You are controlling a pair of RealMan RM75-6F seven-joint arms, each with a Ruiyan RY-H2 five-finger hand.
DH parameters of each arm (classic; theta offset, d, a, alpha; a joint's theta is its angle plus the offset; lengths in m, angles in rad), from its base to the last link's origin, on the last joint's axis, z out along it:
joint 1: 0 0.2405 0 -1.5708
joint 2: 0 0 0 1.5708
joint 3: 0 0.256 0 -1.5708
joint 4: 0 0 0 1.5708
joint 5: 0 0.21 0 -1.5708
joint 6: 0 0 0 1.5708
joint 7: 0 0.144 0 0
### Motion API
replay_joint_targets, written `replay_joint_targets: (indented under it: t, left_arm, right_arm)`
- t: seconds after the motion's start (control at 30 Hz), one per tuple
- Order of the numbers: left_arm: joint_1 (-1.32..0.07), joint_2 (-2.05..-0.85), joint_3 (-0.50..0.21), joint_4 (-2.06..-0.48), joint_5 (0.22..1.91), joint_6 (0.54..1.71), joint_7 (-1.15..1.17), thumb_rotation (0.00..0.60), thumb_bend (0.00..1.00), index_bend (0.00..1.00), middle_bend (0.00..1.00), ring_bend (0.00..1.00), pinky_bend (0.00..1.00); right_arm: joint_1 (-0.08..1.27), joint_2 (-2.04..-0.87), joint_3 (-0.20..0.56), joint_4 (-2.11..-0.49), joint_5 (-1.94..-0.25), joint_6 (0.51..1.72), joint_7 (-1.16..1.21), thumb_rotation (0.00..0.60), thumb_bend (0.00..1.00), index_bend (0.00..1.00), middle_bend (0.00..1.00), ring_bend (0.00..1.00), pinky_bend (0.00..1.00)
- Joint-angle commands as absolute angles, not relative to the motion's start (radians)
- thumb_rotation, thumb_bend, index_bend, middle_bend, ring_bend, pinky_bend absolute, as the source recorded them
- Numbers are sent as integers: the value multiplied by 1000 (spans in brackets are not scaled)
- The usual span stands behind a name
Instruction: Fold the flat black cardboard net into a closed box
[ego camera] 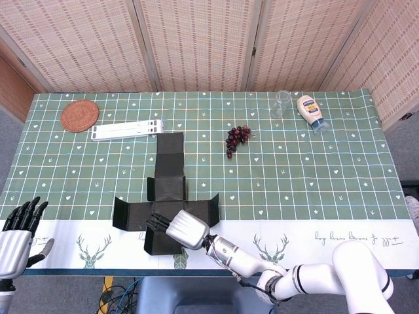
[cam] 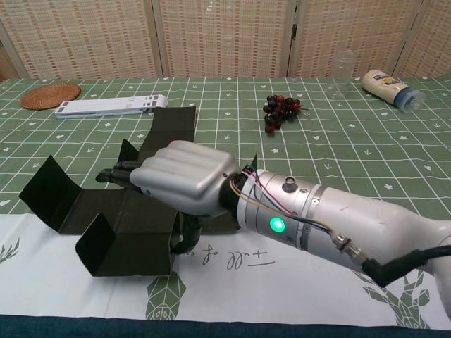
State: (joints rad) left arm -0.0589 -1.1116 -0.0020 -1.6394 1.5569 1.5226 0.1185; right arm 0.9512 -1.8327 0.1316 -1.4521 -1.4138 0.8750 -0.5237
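The black cardboard net (ego camera: 168,159) lies spread as a cross near the table's front edge, its long strip pointing toward the back. Several side flaps stand partly raised (cam: 51,189). My right hand (ego camera: 184,228) moves palm down just above the net's middle panel, fingers stretched out to the left. In the chest view this right hand (cam: 182,177) covers the centre of the net (cam: 130,243), and its thumb hangs down at the panel's near right edge. My left hand (ego camera: 18,231) hovers off the table's front left corner, fingers apart and holding nothing.
At the back left are a woven coaster (ego camera: 80,115) and a flat white bar (ego camera: 127,129). Grapes (ego camera: 237,139) lie behind the net to the right. A clear glass (ego camera: 281,103) and a mayonnaise bottle (ego camera: 311,112) stand at the back right.
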Motion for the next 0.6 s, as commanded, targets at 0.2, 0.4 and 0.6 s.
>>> replay_joint_targets:
  t: [0.2, 0.4, 0.6]
  left_arm:
    - [-61, -1121, 1, -1631, 1564, 1519, 113, 600, 297, 49, 0, 23, 92]
    - [-58, -1121, 1, -1635, 1567, 1526, 118, 600, 297, 49, 0, 23, 92]
    - [-54, -1116, 6, -1644, 1569, 1527, 127, 600, 297, 49, 0, 23, 92]
  right_arm:
    - [981, -1689, 230, -1534, -1356, 835, -437, 600, 237, 0, 205, 831, 1000]
    - [1054, -1678, 275, -1458, -1232, 736, -505, 600, 610, 21, 212, 832, 1000]
    - [1133, -1707, 296, -1376, -1070, 669, -585, 600, 818, 112, 245, 838, 1000]
